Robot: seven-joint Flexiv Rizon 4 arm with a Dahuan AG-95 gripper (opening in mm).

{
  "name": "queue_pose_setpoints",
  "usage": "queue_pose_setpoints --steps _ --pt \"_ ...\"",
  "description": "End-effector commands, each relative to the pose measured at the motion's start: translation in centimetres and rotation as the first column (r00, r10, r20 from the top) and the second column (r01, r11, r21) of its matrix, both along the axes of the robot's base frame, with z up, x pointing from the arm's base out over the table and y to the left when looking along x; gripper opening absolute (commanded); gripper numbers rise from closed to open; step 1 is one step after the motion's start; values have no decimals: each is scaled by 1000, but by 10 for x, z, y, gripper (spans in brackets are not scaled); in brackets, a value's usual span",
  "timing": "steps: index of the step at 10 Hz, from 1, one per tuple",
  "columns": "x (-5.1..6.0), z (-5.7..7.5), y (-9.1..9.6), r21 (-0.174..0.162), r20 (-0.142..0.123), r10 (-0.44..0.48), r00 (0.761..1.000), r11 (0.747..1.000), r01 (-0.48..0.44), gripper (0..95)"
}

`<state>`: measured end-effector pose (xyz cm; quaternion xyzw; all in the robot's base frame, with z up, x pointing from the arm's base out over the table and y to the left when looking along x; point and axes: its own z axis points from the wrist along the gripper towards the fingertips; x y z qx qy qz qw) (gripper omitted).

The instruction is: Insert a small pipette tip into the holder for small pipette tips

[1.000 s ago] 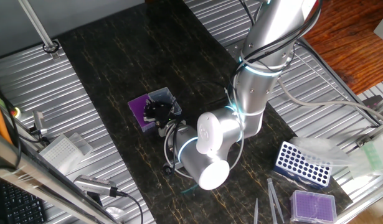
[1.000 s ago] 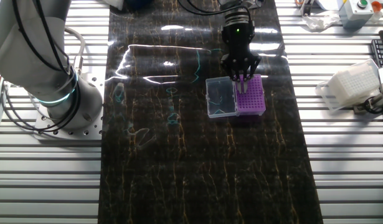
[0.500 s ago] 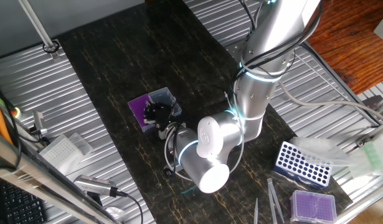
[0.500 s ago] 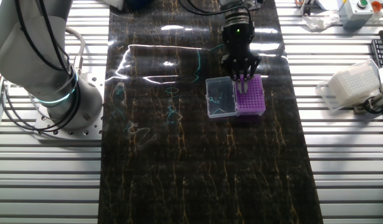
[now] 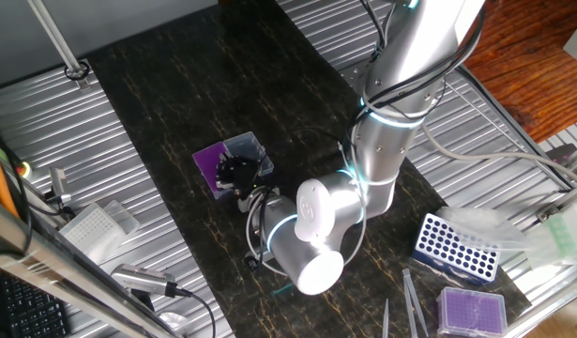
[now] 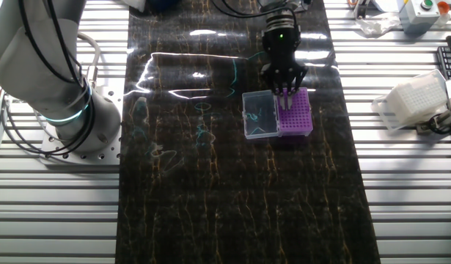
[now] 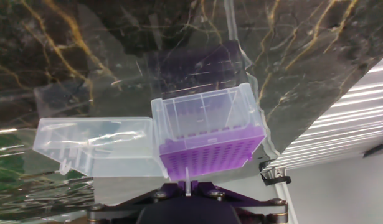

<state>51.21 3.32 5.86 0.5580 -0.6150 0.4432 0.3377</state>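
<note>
Hand (image 6: 286, 93) poised over the purple grid, tip gripped but seemingly not yet seated.

Its 2 fingers are closed on the small pipette tip (image 7: 186, 184), which pokes out pale and thin at the near edge of the holder for small pipette tips (image 7: 211, 157); whether the point has entered a hole is hard to tell from the hand view. Pickup and carry look done; lowering into a cell and letting go remain. The clear lid panel (image 7: 94, 144) lies flat, joined on 1 side, just beside the fingers, so sideways room there is slim. Beyond the box the dark counter (image 6: 210, 191) lies open, with the blue rack (image 5: 454, 249) well apart.
</note>
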Motion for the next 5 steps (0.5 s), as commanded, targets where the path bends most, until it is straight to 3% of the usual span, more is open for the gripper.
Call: queue_pose_setpoints --steps 1,5 --pt "0 2 0 6 0 -3 1000 1000 3 0" --pt "0 4 0 9 3 -4 1000 1000 4 0"
